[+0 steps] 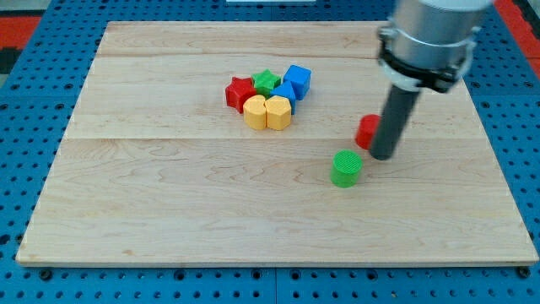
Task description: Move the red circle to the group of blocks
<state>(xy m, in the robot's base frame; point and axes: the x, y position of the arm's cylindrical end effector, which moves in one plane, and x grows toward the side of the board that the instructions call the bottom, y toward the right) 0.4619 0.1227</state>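
The red circle [366,131] lies right of the board's middle, partly hidden behind my rod. My tip [382,156] touches the board right against the red circle's right side. The group of blocks sits at the view's upper middle: a red star [240,92], a green star [267,82], a blue cube [297,80], a smaller blue block [284,91], a yellow round block [255,112] and a yellow hexagon [278,112], all packed together. The red circle is well to the right of the group.
A green cylinder [346,168] stands just below and left of the red circle, close to my tip. The wooden board [126,211] lies on a blue pegboard [25,127]. The arm's grey body [430,38] hangs over the upper right.
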